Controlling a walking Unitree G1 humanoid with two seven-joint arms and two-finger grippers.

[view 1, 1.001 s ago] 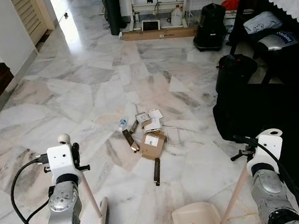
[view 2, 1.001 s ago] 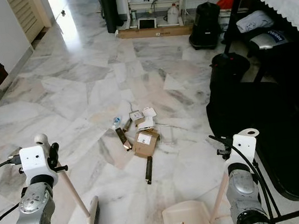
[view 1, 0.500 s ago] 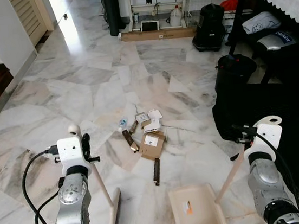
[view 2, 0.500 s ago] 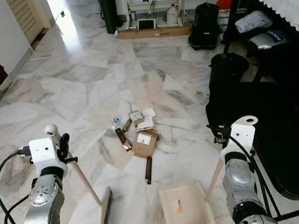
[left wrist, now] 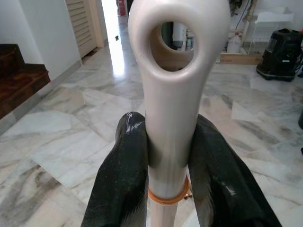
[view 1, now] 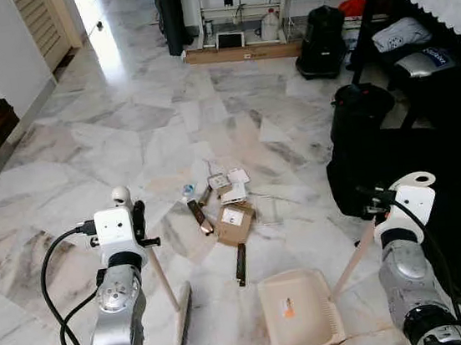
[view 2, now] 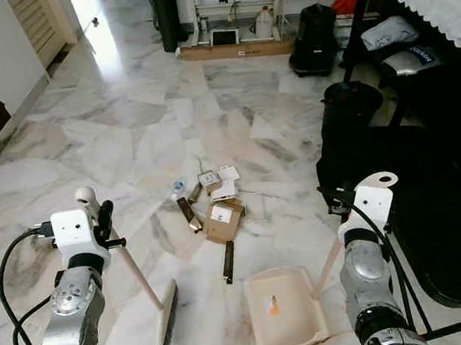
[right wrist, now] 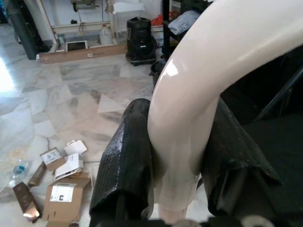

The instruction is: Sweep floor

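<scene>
- Firmly, the left gripper (left wrist: pixel 166 156) is pinching the broom (view 1: pixel 174 318) handle, angling bristles toward the litter pile (view 1: pixel 226 207).
- The right gripper (right wrist: pixel 177 156) is clamping the dustpan (view 1: pixel 298 311), mouth facing the broom.

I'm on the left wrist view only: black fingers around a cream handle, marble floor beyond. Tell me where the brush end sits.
Observer: The broom head rests on the floor near the robot's left side, short of the litter pile.
Operator: Give me the other arm.
Observer: The right gripper is shut on the dustpan handle; the dustpan lies flat on the floor, its mouth toward the broom.
Operator: Name what's nearest the pan.
Observer: A dark stick-like piece lies between the pan and a flattened cardboard box.
</scene>
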